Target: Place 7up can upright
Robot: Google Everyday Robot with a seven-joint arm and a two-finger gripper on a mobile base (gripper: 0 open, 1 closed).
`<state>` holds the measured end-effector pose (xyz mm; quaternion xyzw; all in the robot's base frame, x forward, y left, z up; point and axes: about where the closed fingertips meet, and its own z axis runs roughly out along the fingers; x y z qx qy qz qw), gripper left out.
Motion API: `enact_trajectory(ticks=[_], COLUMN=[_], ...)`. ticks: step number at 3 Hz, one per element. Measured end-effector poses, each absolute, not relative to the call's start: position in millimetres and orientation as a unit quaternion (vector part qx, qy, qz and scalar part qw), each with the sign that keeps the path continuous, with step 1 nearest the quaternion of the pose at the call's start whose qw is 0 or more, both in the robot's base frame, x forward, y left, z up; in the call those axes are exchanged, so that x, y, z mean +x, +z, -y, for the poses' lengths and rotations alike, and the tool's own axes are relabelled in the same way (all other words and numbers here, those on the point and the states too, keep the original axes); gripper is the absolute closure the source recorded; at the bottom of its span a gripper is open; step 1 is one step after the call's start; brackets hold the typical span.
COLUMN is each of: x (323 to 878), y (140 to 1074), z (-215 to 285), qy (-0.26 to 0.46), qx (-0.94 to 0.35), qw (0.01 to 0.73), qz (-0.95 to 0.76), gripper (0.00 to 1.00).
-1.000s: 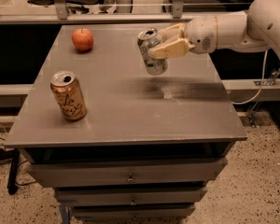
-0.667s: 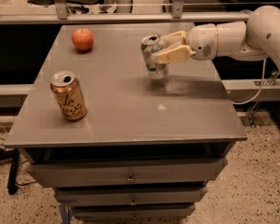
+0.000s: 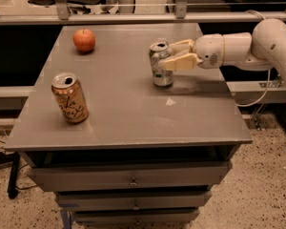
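Observation:
The 7up can [image 3: 160, 73], silvery-white with green markings, stands upright on the grey table [image 3: 128, 113], right of its middle. My gripper [image 3: 166, 55] reaches in from the right on the white arm and is opening around the can's upper half. One cream finger [image 3: 180, 62] lies across the can's front and the other passes behind its rim. The can's base appears to rest on the tabletop.
An orange-gold can with script lettering [image 3: 69, 98] stands upright near the table's front left. A red apple [image 3: 84, 40] lies at the back left. A rail [image 3: 133, 17] runs behind the table. Drawers [image 3: 133, 180] sit under the top.
The gripper has carried the can down and a little to the right. The can has gone from tilted above the table to upright on it.

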<state>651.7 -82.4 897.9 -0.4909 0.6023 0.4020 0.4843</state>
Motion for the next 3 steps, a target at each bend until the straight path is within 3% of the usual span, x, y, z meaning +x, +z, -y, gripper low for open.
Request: enact_trajectory(ticks=[3], x=[649.6], y=[878.1], z=[120.3], qy=[0.391], qx=[-0.486], qw=[0.472], qz=[-0.624], gripper=[0.13])
